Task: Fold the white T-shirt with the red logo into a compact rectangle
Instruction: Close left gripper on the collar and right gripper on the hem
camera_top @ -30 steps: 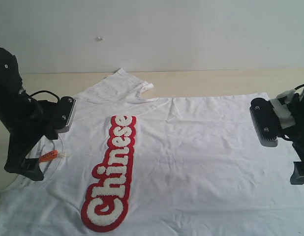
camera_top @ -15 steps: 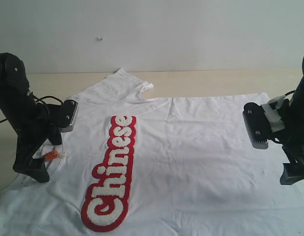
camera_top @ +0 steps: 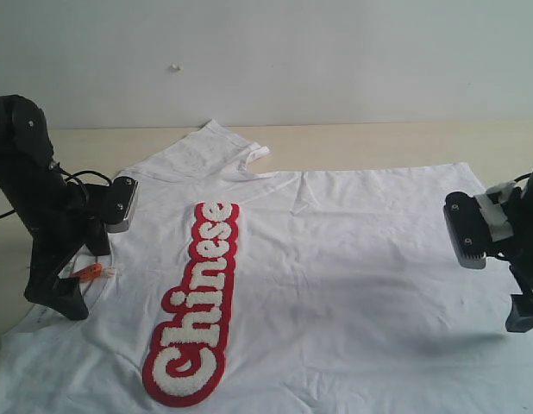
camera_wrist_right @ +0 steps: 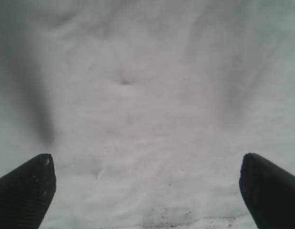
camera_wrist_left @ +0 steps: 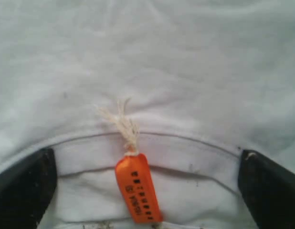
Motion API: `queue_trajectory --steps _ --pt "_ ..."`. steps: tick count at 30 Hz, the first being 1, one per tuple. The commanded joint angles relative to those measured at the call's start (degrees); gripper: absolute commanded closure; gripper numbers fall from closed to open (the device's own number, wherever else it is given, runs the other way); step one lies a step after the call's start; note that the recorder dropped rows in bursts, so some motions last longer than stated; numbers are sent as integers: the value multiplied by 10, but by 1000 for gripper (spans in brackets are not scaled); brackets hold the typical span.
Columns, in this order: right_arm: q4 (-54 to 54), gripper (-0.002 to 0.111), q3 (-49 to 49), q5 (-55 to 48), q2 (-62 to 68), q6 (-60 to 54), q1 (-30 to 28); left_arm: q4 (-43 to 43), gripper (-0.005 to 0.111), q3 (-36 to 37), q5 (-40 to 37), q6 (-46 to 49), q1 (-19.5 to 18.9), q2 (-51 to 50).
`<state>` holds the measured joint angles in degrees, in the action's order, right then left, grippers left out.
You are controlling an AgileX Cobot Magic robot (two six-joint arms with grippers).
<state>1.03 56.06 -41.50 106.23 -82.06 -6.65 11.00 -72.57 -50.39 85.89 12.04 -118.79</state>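
Note:
The white T-shirt [camera_top: 335,267] lies spread flat, front up, with its neck toward the left. The red logo [camera_top: 195,302] runs across its chest, near the collar. My left gripper [camera_top: 58,297] stands over the collar, open, its fingers either side of the ribbed neckband [camera_wrist_left: 185,152] and the orange neck tag [camera_wrist_left: 137,188]; nothing is gripped. Over the shirt's bottom hem, at the right edge, my right gripper [camera_top: 523,315] hangs open. In the right wrist view the right gripper [camera_wrist_right: 146,160] has only plain white cloth [camera_wrist_right: 147,95] between its fingers.
The shirt lies on a pale wooden table [camera_top: 379,142] against a white wall [camera_top: 292,52]. One sleeve [camera_top: 206,151] lies folded at the far side. The shirt's near part runs out of the exterior view's lower edge.
The left arm has shifted slightly right, toward the collar. The right arm swung in to the left, then back out to the right and a little lower. Both grippers stayed open.

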Motion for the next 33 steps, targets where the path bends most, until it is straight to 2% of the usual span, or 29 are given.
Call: queue_trajectory --steps 1,10,18,24,28,31,33 --pt "0 4 9 11 11 -21 -24 5 6 2 -2 -2 -1 -12" --pt "-23 4 68 -40 66 -27 -40 5 6 2 -4 -2 -1 -12" --pt "-22 4 70 -38 98 -1 -40 15 6 2 -5 -24 -1 -12" --pt "-24 4 70 -25 101 72 -40 35 6 2 -2 -24 -1 -12" --pt "-10 4 70 -21 101 67 -40 36 6 2 -6 -24 -1 -12" --pt "2 11 70 -23 101 67 -40 35 6 2 -5 -24 -1 -12" --pt "5 25 70 -23 101 67 -40 35 6 2 -6 -24 -1 -12"
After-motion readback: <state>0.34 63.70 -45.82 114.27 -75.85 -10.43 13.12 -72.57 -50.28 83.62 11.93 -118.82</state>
